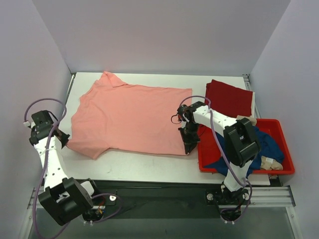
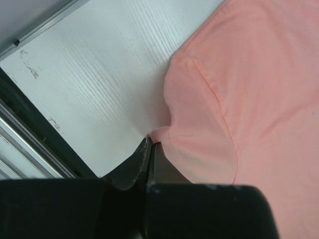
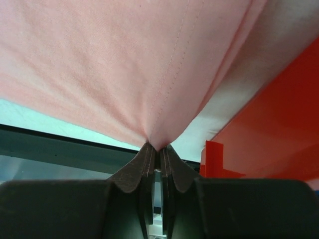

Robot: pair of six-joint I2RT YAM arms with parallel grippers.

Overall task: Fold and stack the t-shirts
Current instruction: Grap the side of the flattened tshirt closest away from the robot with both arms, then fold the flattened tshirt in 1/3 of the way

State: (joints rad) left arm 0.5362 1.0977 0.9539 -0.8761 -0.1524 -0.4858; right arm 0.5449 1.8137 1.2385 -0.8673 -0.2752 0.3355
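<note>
While the salmon-pink t-shirt (image 1: 129, 117) lies spread across the middle of the bench (image 1: 149, 162), collar toward the far left corner, we hold it at two points on its near side. Our left fingers (image 2: 144, 157) are closed tight on the sleeve hem by the left edge. Our right fingers (image 3: 148, 162) are pinched shut on the bottom hem corner, just beside the red tub (image 1: 239, 171). We judge this paired grip tensions the cloth so the near side can fold over evenly. The dark red t-shirt (image 1: 229, 97) sits folded at the far right corner, and the navy blue t-shirt (image 1: 266, 144) lies in the tub.
</note>
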